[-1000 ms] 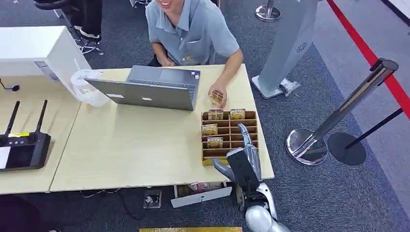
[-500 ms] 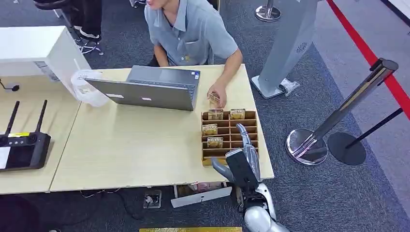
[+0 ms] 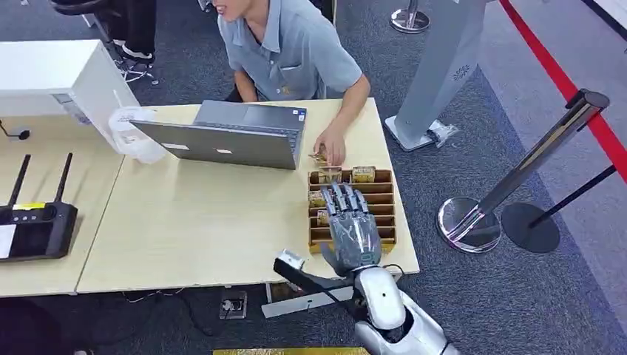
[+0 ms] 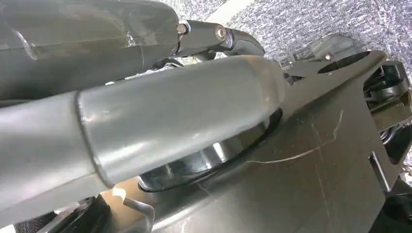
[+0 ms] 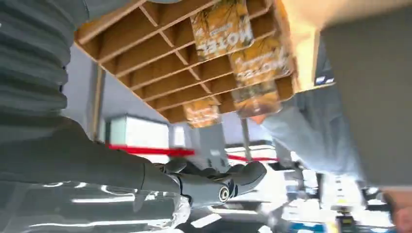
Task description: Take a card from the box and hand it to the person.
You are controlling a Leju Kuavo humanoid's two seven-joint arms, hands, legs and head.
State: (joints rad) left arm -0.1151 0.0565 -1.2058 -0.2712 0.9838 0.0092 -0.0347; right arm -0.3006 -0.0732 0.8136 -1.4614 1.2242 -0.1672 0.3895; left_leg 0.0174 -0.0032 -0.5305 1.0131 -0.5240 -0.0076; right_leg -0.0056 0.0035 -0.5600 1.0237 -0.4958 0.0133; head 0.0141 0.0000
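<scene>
Grey carpet runs under the pale wooden table (image 3: 207,222). Spread flat above the slotted brown cardboard box (image 3: 378,194), the robot's right hand (image 3: 350,222) has its fingers apart and holds nothing. Orange printed cards (image 3: 362,174) stand in slots just beyond its fingertips; the right wrist view shows one (image 5: 221,22) reading "MOTEL". Past the box, a person's hand (image 3: 330,150) rests beside a grey laptop (image 3: 235,134). The left hand is open.
</scene>
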